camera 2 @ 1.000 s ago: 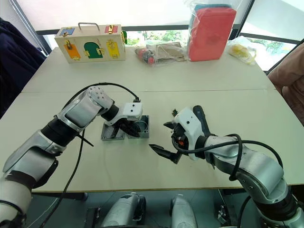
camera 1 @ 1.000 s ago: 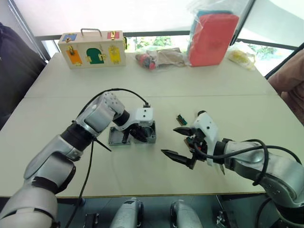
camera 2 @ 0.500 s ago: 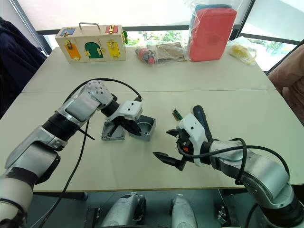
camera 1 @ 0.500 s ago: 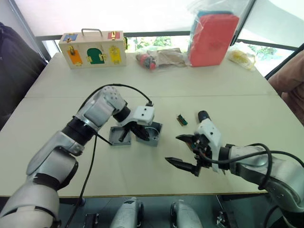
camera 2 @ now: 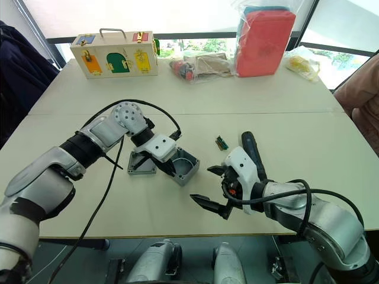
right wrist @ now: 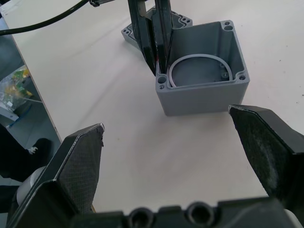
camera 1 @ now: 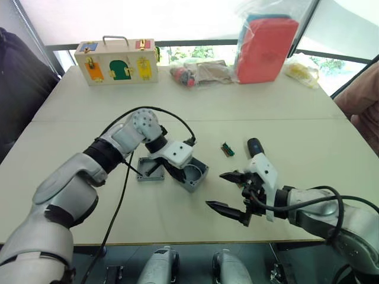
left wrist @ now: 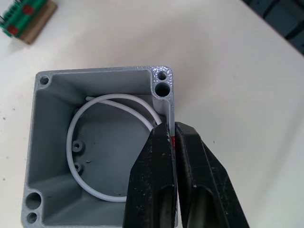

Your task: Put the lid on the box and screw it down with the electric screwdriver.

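The grey box (camera 1: 193, 175) stands open on the table with a white wire loop (left wrist: 80, 137) inside. My left gripper (left wrist: 172, 133) is shut on one of its walls, by a small red mark. The flat lid (camera 1: 150, 169) lies just left of the box, apart from it. My right gripper (camera 1: 216, 189) hovers open to the right of the box, whose open top shows ahead of its fingers (right wrist: 78, 166) in the right wrist view. The dark electric screwdriver (camera 2: 248, 146) lies on the table behind my right wrist, partly hidden by it.
A small green piece (camera 1: 227, 149) lies beyond the box. At the table's far edge stand a wooden box with coloured doors (camera 1: 115, 59), plastic bags (camera 1: 198, 72), and a red pack (camera 1: 265, 47). A person's sleeve (camera 1: 358, 100) is at the right.
My left gripper has dragged the box to the right, away from the lid, and turned it. My right gripper has drawn back toward the front edge, still open.
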Available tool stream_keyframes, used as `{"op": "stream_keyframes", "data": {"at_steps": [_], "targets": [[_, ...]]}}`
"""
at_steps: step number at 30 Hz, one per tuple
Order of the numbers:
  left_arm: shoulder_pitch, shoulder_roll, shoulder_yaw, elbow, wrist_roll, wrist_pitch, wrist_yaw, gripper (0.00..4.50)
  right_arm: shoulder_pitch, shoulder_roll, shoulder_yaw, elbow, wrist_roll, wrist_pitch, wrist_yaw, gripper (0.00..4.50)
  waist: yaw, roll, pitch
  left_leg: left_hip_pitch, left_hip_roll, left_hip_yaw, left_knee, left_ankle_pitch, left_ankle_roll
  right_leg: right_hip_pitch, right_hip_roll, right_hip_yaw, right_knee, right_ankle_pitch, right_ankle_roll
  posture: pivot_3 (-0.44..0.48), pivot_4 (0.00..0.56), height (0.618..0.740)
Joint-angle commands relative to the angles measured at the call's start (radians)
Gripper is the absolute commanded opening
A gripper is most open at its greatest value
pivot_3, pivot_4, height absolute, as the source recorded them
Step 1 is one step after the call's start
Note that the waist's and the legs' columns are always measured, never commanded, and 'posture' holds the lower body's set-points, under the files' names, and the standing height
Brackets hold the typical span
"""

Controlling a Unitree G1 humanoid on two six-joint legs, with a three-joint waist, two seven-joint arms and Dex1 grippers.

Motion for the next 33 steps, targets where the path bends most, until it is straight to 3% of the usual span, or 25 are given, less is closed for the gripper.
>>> {"op": "stream_keyframes", "data": {"at_steps": [1, 6, 8, 12, 15, 16, 19, 22, 26, 33], "targets": [[-0.039, 0.020, -0.037, 0.000, -0.067, -0.023, -0.003, 1.71, 0.007, -0.004, -0.034, -0.046, 0.009, -0.021, 0.001, 4.50, -0.001, 0.000, 0.000, 0.000, 0.000, 0.000, 0.000, 0.000, 0.000, 0.000, 0.000, 0.000, 0.000, 0.000, 0.000, 0.000, 0.150, 0.740], [-0.067, 0.078, -0.043, -0.012, -0.062, -0.011, -0.003, 3.66, -0.007, -0.020, -0.041, -0.036, 0.014, -0.023, 0.026, 4.50, -0.002, 0.000, 0.000, 0.000, 0.000, 0.000, 0.000, 0.000, 0.000, 0.000, 0.000, 0.000, 0.000, 0.000, 0.000, 0.000, 0.150, 0.740], [-0.113, 0.144, -0.020, -0.052, -0.095, 0.078, -0.003, 3.66, -0.022, -0.024, -0.069, -0.039, 0.048, -0.020, 0.039, 4.50, -0.002, 0.000, 0.000, 0.000, 0.000, 0.000, 0.000, 0.000, 0.000, 0.000, 0.000, 0.000, 0.000, 0.000, 0.000, 0.000, 0.150, 0.740], [-0.190, 0.314, 0.097, -0.193, -0.239, 0.441, -0.003, 3.66, -0.094, -0.025, -0.124, -0.035, 0.150, -0.023, 0.060, 4.50, -0.006, -0.001, 0.002, -0.001, 0.000, 0.000, 0.001, 0.000, 0.000, -0.001, 0.001, 0.000, 0.001, -0.001, 0.001, 0.000, 0.150, 0.740], [-0.185, 0.410, 0.160, -0.269, -0.211, 0.691, -0.003, 3.66, -0.157, -0.023, -0.107, -0.023, 0.174, -0.023, 0.064, 4.50, -0.010, 0.000, 0.002, 0.001, 0.000, 0.000, 0.001, -0.001, 0.002, 0.000, 0.001, 0.000, 0.001, -0.002, 0.003, 0.000, 0.150, 0.740], [-0.155, 0.446, 0.203, -0.308, -0.208, 0.773, 0.019, 3.66, -0.185, -0.023, -0.090, -0.014, 0.170, -0.024, 0.070, 4.50, -0.010, 0.000, 0.002, 0.001, 0.000, 0.000, 0.000, -0.001, 0.002, 0.001, 0.001, 0.000, 0.001, -0.002, 0.003, 0.000, 0.150, 0.740], [-0.038, 0.497, 0.328, -0.443, -0.184, 1.086, 0.266, 3.66, -0.258, -0.031, 0.006, 0.042, 0.083, -0.059, 0.126, 4.50, -0.015, 0.000, 0.002, 0.002, 0.000, 0.000, 0.001, -0.001, 0.002, 0.001, 0.001, 0.001, 0.002, -0.002, 0.004, 0.000, 0.150, 0.740], [0.046, 0.458, 0.432, -0.555, -0.157, 1.406, 0.496, 3.66, -0.296, -0.038, 0.108, 0.099, -0.036, -0.129, 0.190, 4.50, -0.005, -0.001, 0.002, 0.002, 0.000, -0.001, 0.002, -0.001, 0.002, 0.001, 0.001, 0.000, 0.003, -0.003, 0.004, 0.000, 0.150, 0.740], [0.180, 0.312, 0.627, -0.694, -0.144, 1.781, 0.730, 3.66, -0.377, -0.016, 0.221, 0.190, -0.163, -0.209, 0.264, 4.50, -0.003, -0.002, 0.003, 0.001, -0.001, -0.001, 0.002, -0.001, 0.002, 0.001, 0.000, 0.001, 0.003, -0.003, 0.005, 0.000, 0.150, 0.740], [0.335, 0.124, 0.729, -0.741, -0.149, 1.827, 1.047, 3.66, -0.399, 0.005, 0.291, 0.259, -0.278, -0.283, 0.336, 4.50, -0.001, -0.003, 0.003, 0.001, -0.001, -0.001, 0.001, 0.002, -0.003, -0.001, 0.000, 0.001, 0.004, -0.003, 0.004, 0.000, 0.150, 0.740]]}}
